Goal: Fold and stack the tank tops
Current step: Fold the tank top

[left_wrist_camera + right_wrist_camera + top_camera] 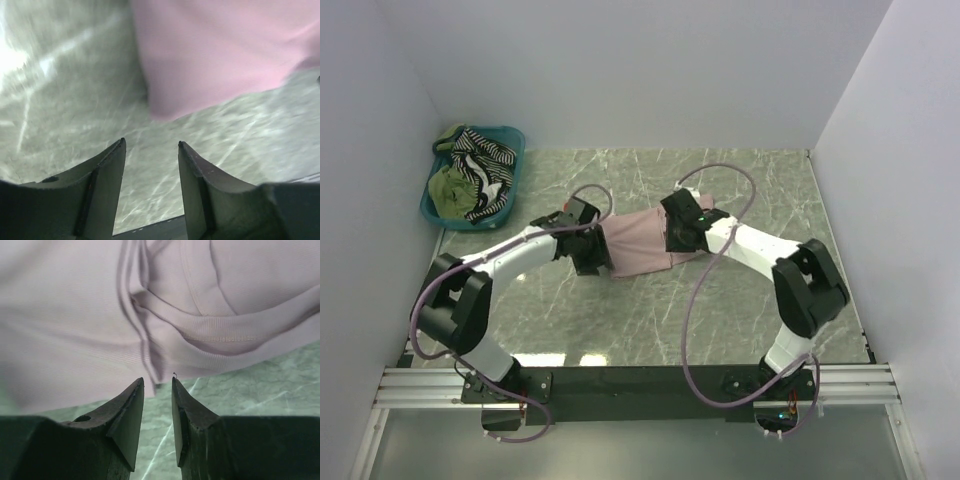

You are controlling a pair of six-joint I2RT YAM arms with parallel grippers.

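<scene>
The pink tank top (638, 245) lies partly folded on the marble table between my two grippers. It fills the top of the left wrist view (220, 50) and the right wrist view (100, 315), where its strap seams show. My left gripper (590, 255) is open and empty at the top's left edge, just short of its corner (151, 142). My right gripper (682, 232) is open a little and empty at the middle of the top's front edge. The striped tank top (485, 160) and the olive green tank top (452, 190) lie in the teal basket (513, 136).
The teal basket stands at the table's back left corner against the white walls. The marble table (740, 300) stretches to the front and right. Purple cables (705, 300) loop over both arms.
</scene>
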